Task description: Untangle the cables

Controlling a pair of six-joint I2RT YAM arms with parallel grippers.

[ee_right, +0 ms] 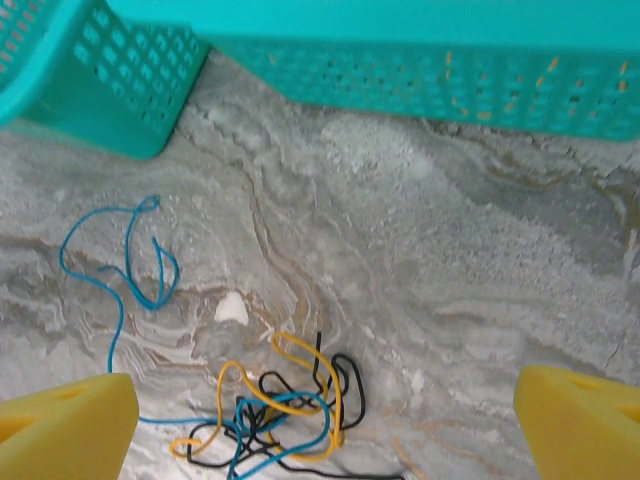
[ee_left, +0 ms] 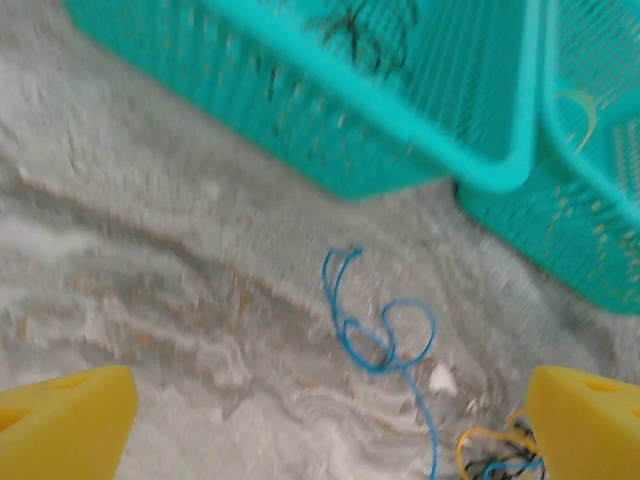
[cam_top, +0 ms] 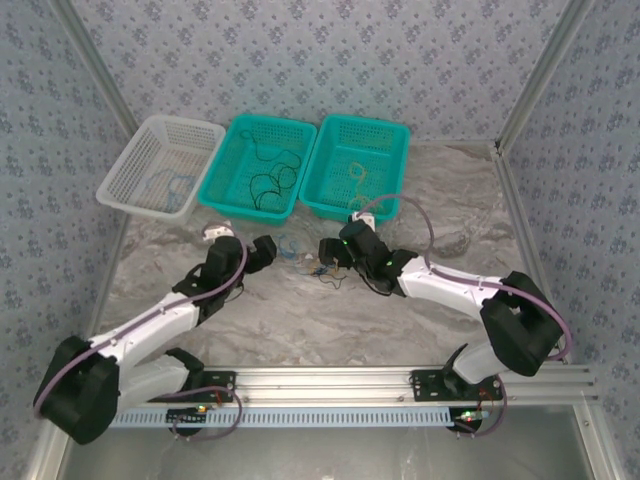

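Several thin cables (ee_right: 272, 408), blue, yellow and black, lie loosely tangled.

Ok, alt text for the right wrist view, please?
A small tangle of black, yellow and blue cables lies on the marbled table between the yellow fingers of the open right gripper; a blue loop trails left. A teal basket sits top left, another along the top.

The left arm (cam_top: 150, 325) and right arm (cam_top: 455, 283) each have smooth white link shells between bulky black joint housings, a thin purple-grey cable (cam_top: 430, 230) looping alongside, tiny green lights (cam_top: 347, 243) on the right wrist, and blunt yellow wedge-shaped fingers (ee_right: 580, 425).
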